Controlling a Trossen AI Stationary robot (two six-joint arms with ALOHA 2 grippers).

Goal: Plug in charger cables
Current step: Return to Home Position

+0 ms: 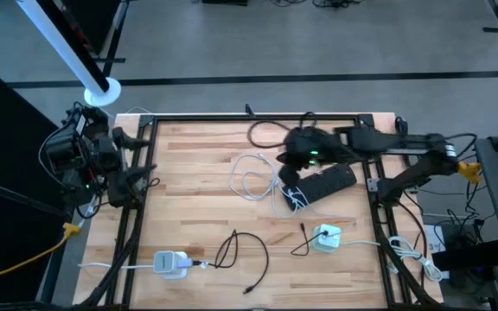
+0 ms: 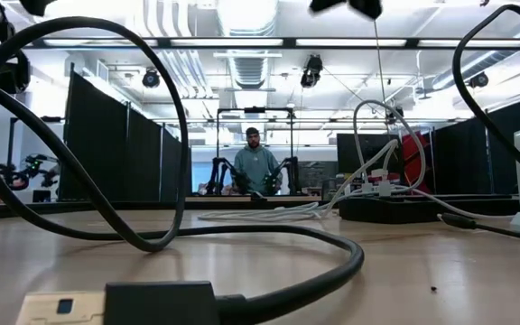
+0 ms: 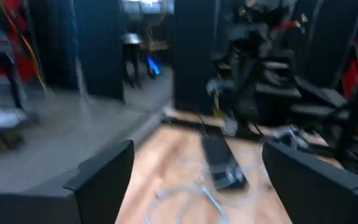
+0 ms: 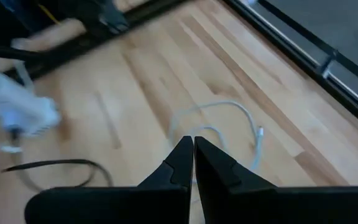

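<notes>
A white charger cable (image 1: 251, 175) lies in loose loops mid-table, and one end reaches the near end of the black power strip (image 1: 320, 183). Near the front edge lies a black charger cable (image 1: 239, 250), whose plug (image 2: 61, 307) fills the low view's foreground. My right gripper (image 1: 294, 154) hangs shut above the strip's near end; in its wrist view the fingers (image 4: 193, 149) meet with nothing between them, over the white cable (image 4: 229, 121). My left gripper (image 3: 194, 186) stands open at the table's left edge (image 1: 143, 162), pointing level toward the strip (image 3: 219, 158).
One white charger block (image 1: 171, 263) sits near the front left, another (image 1: 325, 238) near the front right. My right arm's own black cable (image 1: 266, 131) loops by the far edge. A black frame rail (image 1: 232, 117) borders the table. A person (image 2: 255, 167) stands in the room behind.
</notes>
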